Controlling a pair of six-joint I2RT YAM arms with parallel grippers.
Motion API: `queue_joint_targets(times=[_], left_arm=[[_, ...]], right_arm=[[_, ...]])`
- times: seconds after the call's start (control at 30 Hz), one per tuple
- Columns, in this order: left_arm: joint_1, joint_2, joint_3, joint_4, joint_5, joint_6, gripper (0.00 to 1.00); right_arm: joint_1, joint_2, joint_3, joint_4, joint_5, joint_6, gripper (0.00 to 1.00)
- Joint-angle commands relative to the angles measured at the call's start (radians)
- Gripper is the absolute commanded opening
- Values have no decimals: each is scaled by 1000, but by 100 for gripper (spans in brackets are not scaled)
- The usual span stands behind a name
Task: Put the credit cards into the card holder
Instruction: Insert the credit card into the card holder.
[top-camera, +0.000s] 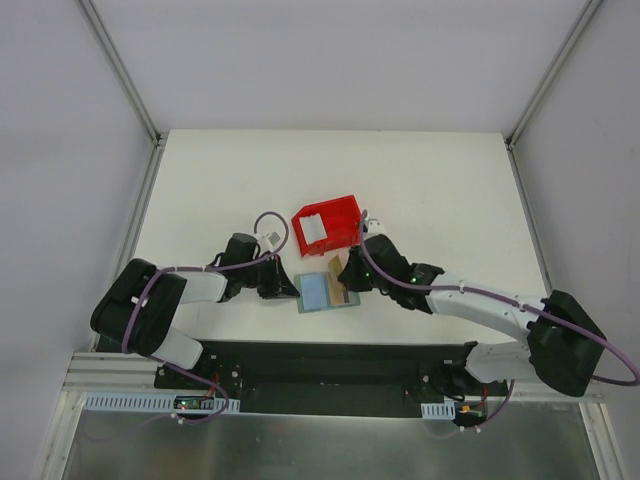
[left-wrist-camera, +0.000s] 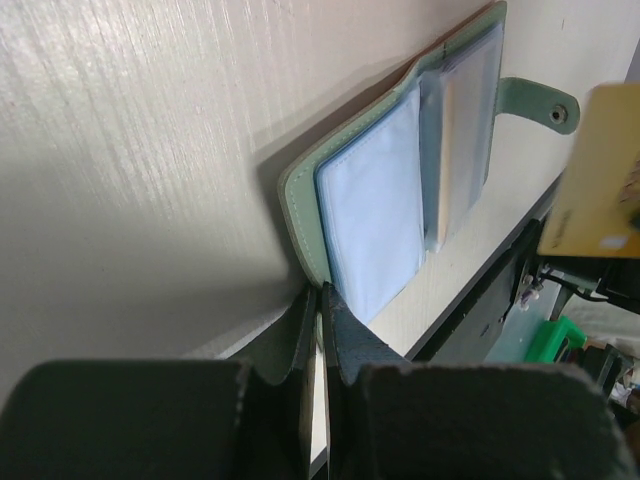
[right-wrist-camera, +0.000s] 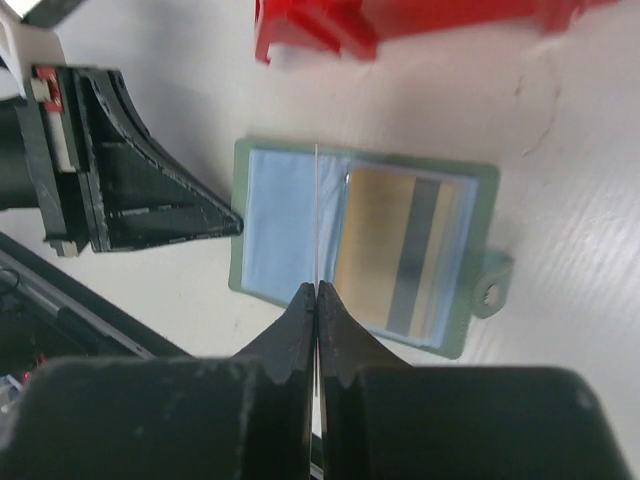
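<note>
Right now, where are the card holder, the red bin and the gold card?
card holder (right-wrist-camera: 275, 215): right wrist view, on its pale blue left page.
red bin (top-camera: 340, 213): top view, on its red wall.
gold card (left-wrist-camera: 600, 160): left wrist view, on its flat face.

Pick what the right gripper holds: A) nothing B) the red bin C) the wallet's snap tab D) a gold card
D: the right gripper is shut on a thin gold card, edge-on in its wrist view above the open card holder.
</note>
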Motion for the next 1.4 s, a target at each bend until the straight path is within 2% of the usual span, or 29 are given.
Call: queue_joint_targets(times=[0.0, 0.13, 0.43, 0.87, 1.03, 1.37], left_arm=[[4, -7, -50, -61, -33, 23, 0], [4, -10, -61, -39, -30, 15, 0], [4, -8, -67, -38, -31, 10, 0], [4, -31, -73, -44, -48, 3, 0], [4, -31, -73, -42, -50, 1, 0], [4, -30, -70, -39, -57, 4, 0]], right_arm=[[49, 5, -60, 214, 25, 143, 0], [65, 42, -71, 237, 17, 152, 0], [86, 119, -119, 411, -32, 171, 1], [99, 85, -168, 461, 18, 102, 0], [95, 66, -163, 408, -6, 125, 0], [94, 83, -211, 505, -37, 155, 0]])
